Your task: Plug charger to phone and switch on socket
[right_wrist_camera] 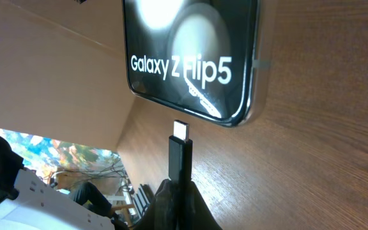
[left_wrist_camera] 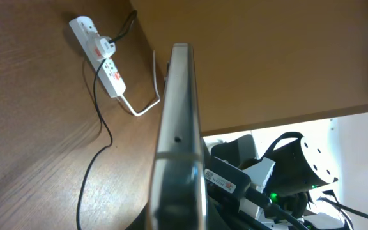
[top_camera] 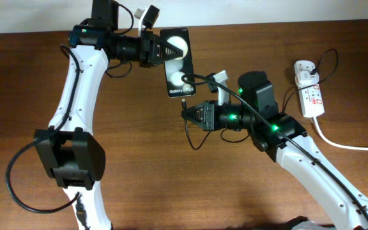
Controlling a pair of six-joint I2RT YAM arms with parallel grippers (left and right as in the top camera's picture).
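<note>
Black glass faces up: the phone (top_camera: 179,73) is clamped at its top end by the left pincer (top_camera: 165,48), its long axis running down toward the right pincer (top_camera: 187,115), which is clenched on the charger (right_wrist_camera: 179,156) just behind its metal tip. That tip points at the phone's lower edge, near but not touching, so the right arm looks best placed to close the gap along that axis, with the phone held well above the brown wooden tabletop (top_camera: 171,185). The socket (top_camera: 310,96) lies well apart, out past the right arm.
</note>
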